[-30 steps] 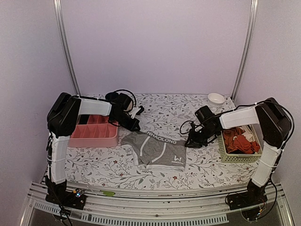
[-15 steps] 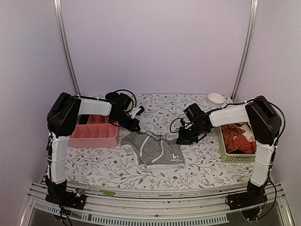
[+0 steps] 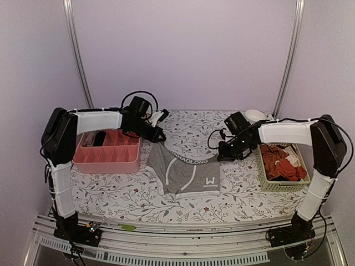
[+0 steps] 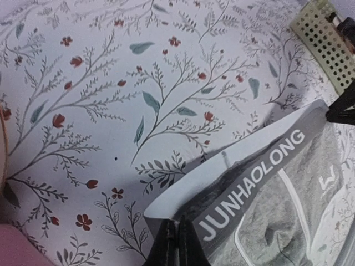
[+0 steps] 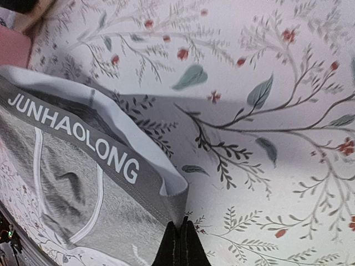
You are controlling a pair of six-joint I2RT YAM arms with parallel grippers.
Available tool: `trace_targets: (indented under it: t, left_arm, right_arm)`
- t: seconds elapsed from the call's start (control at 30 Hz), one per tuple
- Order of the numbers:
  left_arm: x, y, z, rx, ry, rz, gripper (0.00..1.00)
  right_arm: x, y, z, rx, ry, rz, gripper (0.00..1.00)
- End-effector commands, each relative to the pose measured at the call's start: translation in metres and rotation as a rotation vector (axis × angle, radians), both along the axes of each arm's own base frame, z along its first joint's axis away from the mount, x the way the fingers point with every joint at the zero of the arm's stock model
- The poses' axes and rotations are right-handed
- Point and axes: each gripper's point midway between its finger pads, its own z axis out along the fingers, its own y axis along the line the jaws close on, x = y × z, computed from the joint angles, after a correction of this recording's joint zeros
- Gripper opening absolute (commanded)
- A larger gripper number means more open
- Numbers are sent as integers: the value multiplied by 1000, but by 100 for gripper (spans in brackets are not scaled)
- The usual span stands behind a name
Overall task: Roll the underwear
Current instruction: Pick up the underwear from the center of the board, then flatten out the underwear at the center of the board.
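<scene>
Overhead, mid-frame: one underwear (image 3: 188,176) on the table (image 3: 111,194), waistband stretched between two claws. Left claw (image 3: 157,136) and right claw (image 3: 222,157) each pinched tight on a waistband corner. One pink tray (image 3: 108,160) at left, one basket (image 3: 279,185) at right, one bowl (image 3: 255,116) behind; bare table toward the bottom edge. Left wrist: fingers clamped on the band's end, bottom centre. Right wrist: likewise clamped at bottom centre, open table above.

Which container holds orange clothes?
The green basket on the right: orange clothes fill it. The pink tray on the left has dividers and none.
</scene>
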Motion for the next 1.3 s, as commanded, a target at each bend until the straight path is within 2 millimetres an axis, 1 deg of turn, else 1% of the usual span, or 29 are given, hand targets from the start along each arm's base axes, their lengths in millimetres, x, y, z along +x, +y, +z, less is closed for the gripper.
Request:
trace_targets:
  t: [0.0,0.1,0.17,0.23,0.33,0.37,0.43,0.47,0.5,0.53,0.63,0.7,0.73,0.77,0.8,0.87,0.93,0.97,1.0,1.03,1.07,1.1,1.13,1.17,1.2,1.23,1.27]
  left_arm:
    - [4,-9,95,-136,-194,-10,0]
    - [3,-7,139,-214,-274,-12,0]
    - [-1,-7,163,-260,-317,-23,0]
    - [-5,-7,185,-297,-366,-35,0]
    - [-14,-3,213,-342,-418,-34,0]
    - [-20,-2,222,-361,-435,-43,0]
    - [-40,0,242,-414,-466,-67,0]
    - [-53,-1,248,-447,-475,-86,0]
    - [-68,-1,242,-470,-463,-100,0]
    - [-88,-7,246,-504,-473,-135,0]
    - [-137,-14,252,-551,-490,-186,0]
    - [-159,-16,249,-572,-451,-192,0]
    - [-165,-16,246,-580,-422,-186,0]
    - [-168,-16,241,-580,-393,-170,0]
    - [-168,-16,235,-567,-375,-146,0]
    - [-158,-16,220,-519,-372,-89,0]
    - [-130,-13,206,-440,-399,-1,0]
    - [-106,-12,187,-372,-392,59,0]
    - [-86,-7,186,-332,-402,107,0]
    - [-60,-7,160,-251,-364,152,0]
    - [-37,-3,143,-188,-346,197,0]
    - [-16,1,130,-131,-329,239,0]
    - [3,8,113,-71,-299,283,8]
    - [18,11,108,-34,-287,310,24]
    - [28,15,106,-2,-291,333,37]
    - [37,21,108,28,-309,371,47]
    - [42,26,114,41,-325,400,56]
  right_arm:
    - [30,-39,86,-28,-262,-75,0]
    - [38,-55,124,-11,-371,-103,0]
    - [45,-57,158,17,-454,-108,0]
    - [47,-59,183,30,-520,-106,0]
    - [42,-61,217,65,-613,-97,0]
    - [37,-63,232,87,-648,-92,0]
    - [24,-65,244,119,-681,-76,0]
    - [16,-65,250,145,-692,-60,0]
    - [6,-64,250,168,-690,-40,0]
    - [-5,-62,252,202,-687,-17,0]
    - [-39,-56,251,293,-662,47,0]
    - [-56,-52,245,336,-612,57,0]
    - [-64,-48,241,350,-578,58,0]
    - [-69,-47,235,346,-551,55,0]
    - [-69,-47,229,337,-524,36,0]
    - [-61,-51,206,278,-461,-15,0]
    - [-43,-56,179,181,-415,-55,0]
    - [-31,-60,160,111,-379,-71,0]
    - [-18,-68,140,39,-334,-101,0]
    - [-5,-77,122,-22,-291,-131,0]
    - [7,-85,104,-74,-252,-158,0]
    - [18,-91,91,-109,-232,-176,0]
    - [28,-97,76,-147,-207,-189,0]
    - [34,-101,60,-181,-173,-188,0]
    - [45,-104,54,-204,-160,-189,4]
    - [51,-106,47,-221,-140,-193,19]
    - [55,-107,45,-220,-132,-196,32]
